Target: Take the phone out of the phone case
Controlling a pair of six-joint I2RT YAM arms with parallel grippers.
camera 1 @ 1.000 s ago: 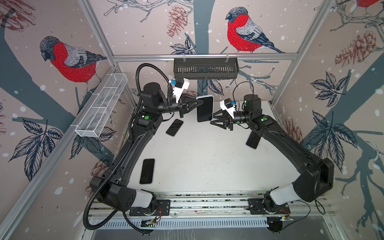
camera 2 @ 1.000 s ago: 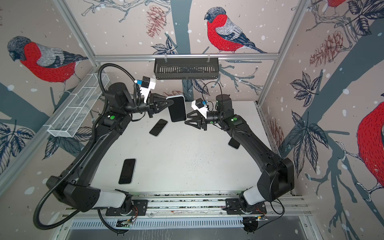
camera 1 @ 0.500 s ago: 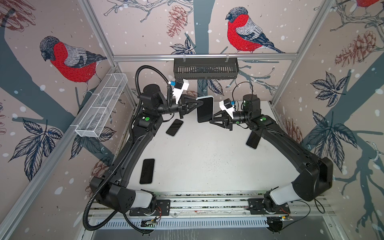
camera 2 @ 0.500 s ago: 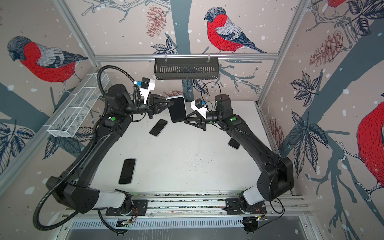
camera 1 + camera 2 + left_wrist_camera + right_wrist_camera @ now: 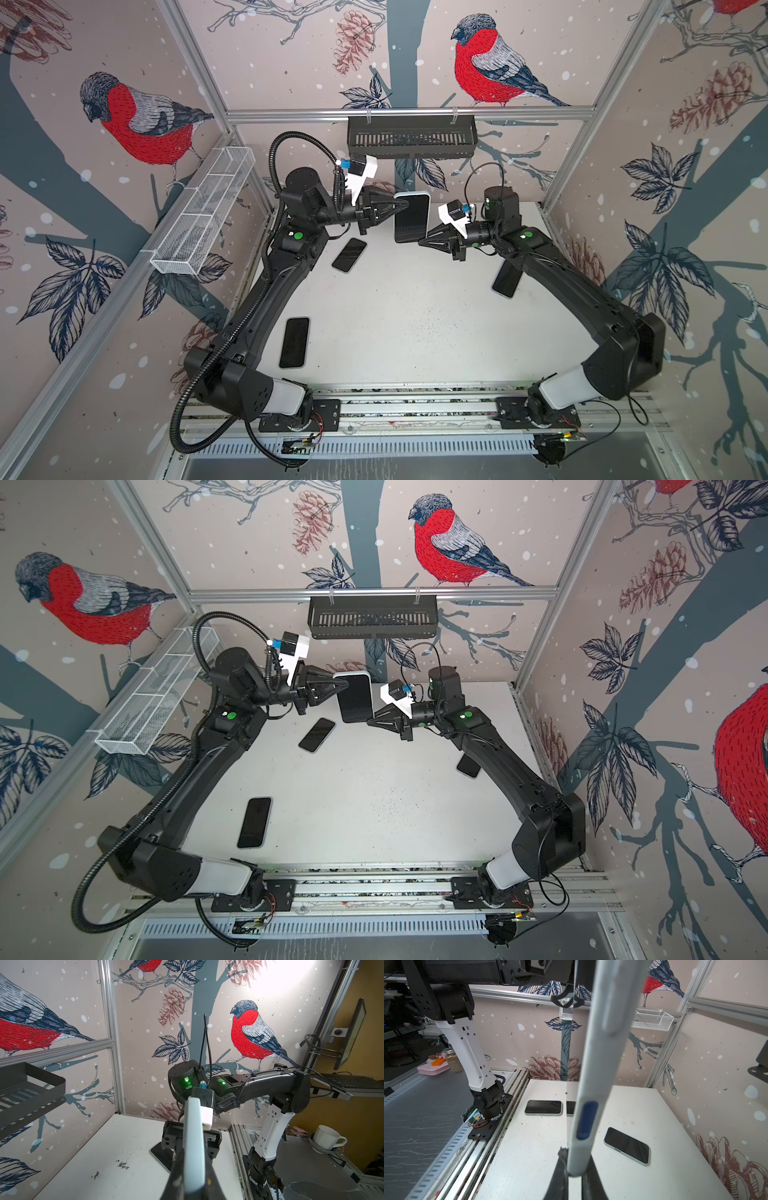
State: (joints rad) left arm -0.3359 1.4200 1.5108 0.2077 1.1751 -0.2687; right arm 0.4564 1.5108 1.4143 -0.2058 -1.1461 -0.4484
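Note:
A phone (image 5: pixel 411 218) with a dark screen sits in a pale blue phone case (image 5: pixel 411 194) and is held upright in the air over the back of the table in both top views (image 5: pixel 354 698). My left gripper (image 5: pixel 401 202) is shut on the case's upper left edge; in the left wrist view the case's edge (image 5: pixel 193 1147) runs between the jaws of that gripper (image 5: pixel 193 1184). My right gripper (image 5: pixel 422 242) is shut on the lower right corner. In the right wrist view the case's side (image 5: pixel 600 1064), with a dark blue button, stands clamped in that gripper (image 5: pixel 576 1172).
Three other phones lie flat on the white table: one under the left gripper (image 5: pixel 349 254), one at the front left (image 5: pixel 294 342), one beside the right arm (image 5: pixel 506 279). A black basket (image 5: pixel 411 137) hangs on the back rail, a white wire basket (image 5: pixel 203 216) on the left wall.
My right gripper has moved in to the phone's lower right corner and closed on it. The left gripper has kept its hold on the case, almost unmoved.

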